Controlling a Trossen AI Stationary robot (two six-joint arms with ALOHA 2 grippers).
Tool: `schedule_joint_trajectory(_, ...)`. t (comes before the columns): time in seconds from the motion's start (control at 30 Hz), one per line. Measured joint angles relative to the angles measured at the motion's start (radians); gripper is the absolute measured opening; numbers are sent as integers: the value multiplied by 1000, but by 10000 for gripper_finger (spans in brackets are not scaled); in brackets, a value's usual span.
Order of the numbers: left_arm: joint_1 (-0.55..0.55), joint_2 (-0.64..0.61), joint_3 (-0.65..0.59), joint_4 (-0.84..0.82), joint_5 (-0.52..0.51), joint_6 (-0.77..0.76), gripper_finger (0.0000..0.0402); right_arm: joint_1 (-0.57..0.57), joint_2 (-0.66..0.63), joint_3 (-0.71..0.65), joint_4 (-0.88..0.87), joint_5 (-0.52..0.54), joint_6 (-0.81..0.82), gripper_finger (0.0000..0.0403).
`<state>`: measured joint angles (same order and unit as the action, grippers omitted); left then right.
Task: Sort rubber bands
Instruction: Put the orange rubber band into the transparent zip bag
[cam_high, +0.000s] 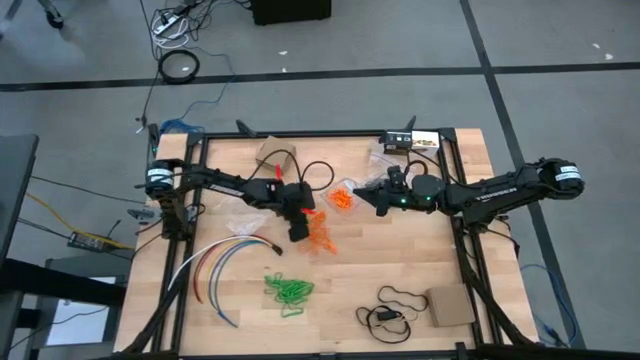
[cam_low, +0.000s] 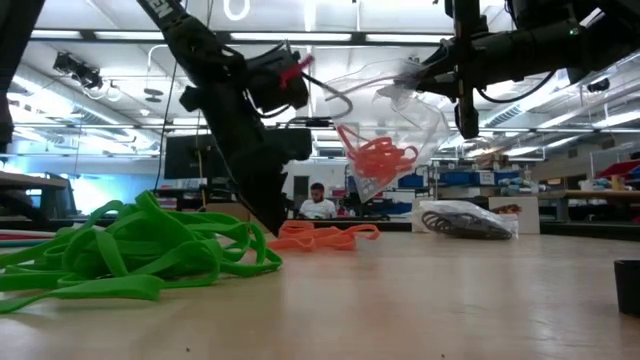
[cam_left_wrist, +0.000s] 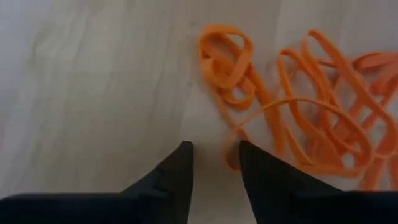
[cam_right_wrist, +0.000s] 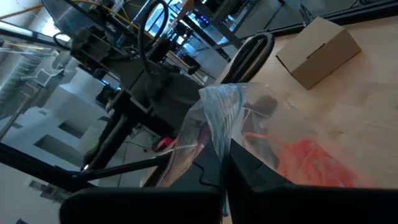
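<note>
A wooden tabletop (cam_high: 420, 250) carries sorted heaps of rubber bands. The left gripper (cam_left_wrist: 214, 158) hovers low over the near edge of the orange bands (cam_left_wrist: 298, 118), its fingers a little apart and holding nothing. The right gripper (cam_right_wrist: 222, 163) is clamped shut on the rim of a clear bag (cam_right_wrist: 249, 118), held up in the air near mid-table with some orange bands already inside.

The step in hand looks like picking loose orange bands and feeding them into the bag. To do it well, the left gripper should straddle a strand at the heap's edge, close firmly, lift clear, and the bag mouth should stay open and steady.

The high view alone shows the layout: green bands (cam_high: 288, 290) lie nearer the front, well apart from the orange heap. The low view alone shows the bag hanging above the tabletop and a second bag of dark bands (cam_low: 468, 220) lying behind. Only the left wrist view shows the finger gap.
</note>
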<state>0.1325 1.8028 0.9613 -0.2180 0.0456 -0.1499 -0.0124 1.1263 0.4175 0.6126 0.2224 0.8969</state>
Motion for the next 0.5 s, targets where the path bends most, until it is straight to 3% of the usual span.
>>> schedule_joint_trajectory(0.23,-1,25,4,17,-5,-6,114,0,0,0,-8,0,-5,4)
schedule_joint_trajectory(0.37,-4,24,8,9,-48,53,27,0,0,0,-8,0,-8,4)
schedule_joint_trajectory(0.5,-16,25,23,-13,-90,89,5,5,0,0,-8,0,-9,4)
